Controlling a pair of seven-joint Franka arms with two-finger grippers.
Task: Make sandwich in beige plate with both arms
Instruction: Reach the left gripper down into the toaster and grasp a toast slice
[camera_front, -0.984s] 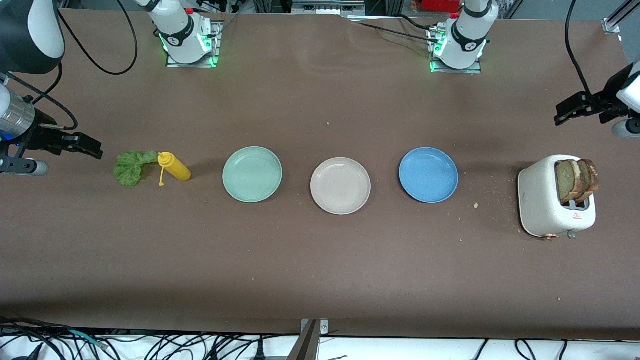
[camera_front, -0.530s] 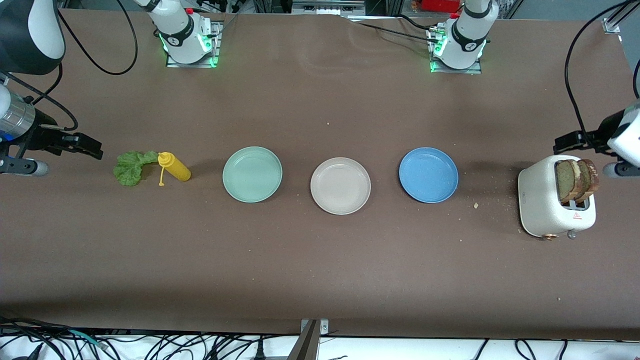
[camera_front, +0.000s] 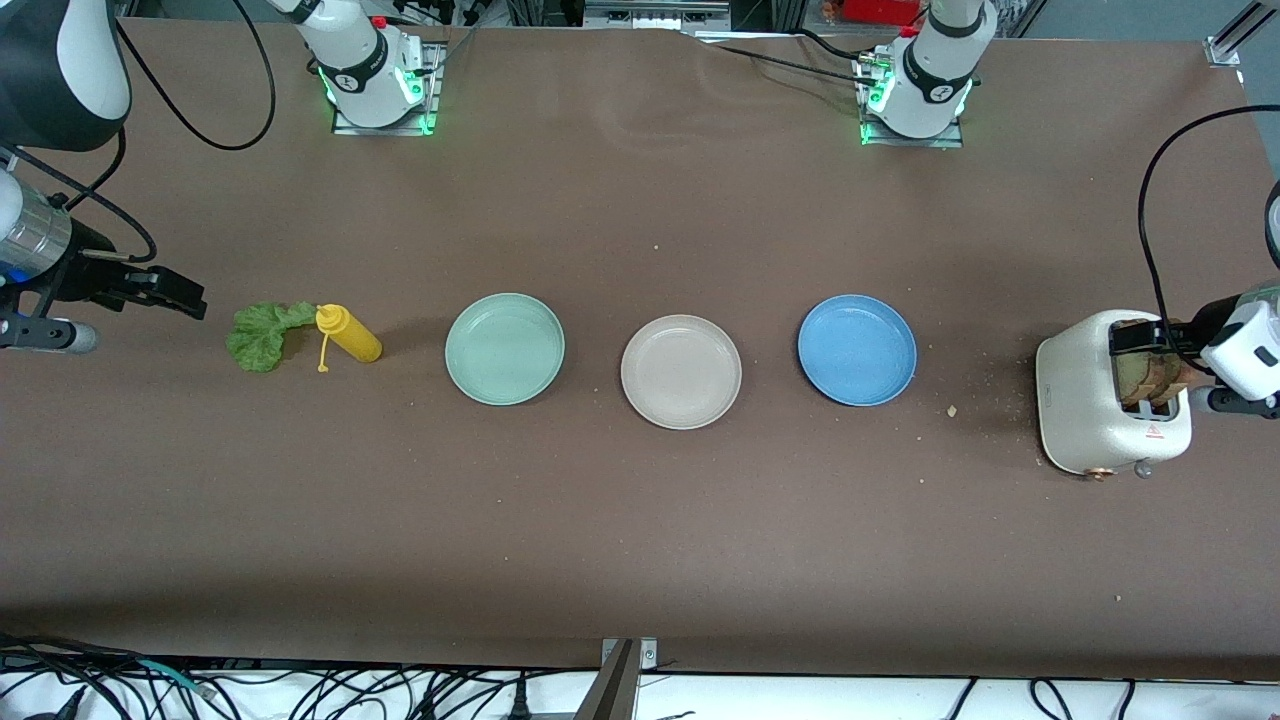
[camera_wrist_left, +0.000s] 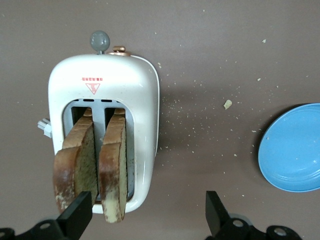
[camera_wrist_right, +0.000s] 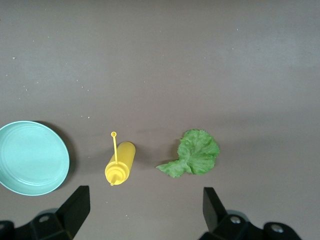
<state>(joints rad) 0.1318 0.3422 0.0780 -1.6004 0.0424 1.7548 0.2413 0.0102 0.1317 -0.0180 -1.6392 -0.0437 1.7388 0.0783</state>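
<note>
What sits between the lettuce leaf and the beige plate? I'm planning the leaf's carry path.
In the front view, the yellow squeeze bottle and the mint-green plate lie between the lettuce leaf and the beige plate.

Across the mid-height of the frame, on the brown table (camera_front: 640, 520), a yellow squeeze bottle (camera_front: 350, 335) lies on its side toward the right arm's end. A mint-green plate (camera_front: 505, 349) sits beside it. A blue plate (camera_front: 857, 350) and a white toaster (camera_front: 1085, 400) stand toward the left arm's end, with crumbs (camera_front: 952, 410) between them. Black cables (camera_front: 300, 690) run along the bottom edge.
</note>
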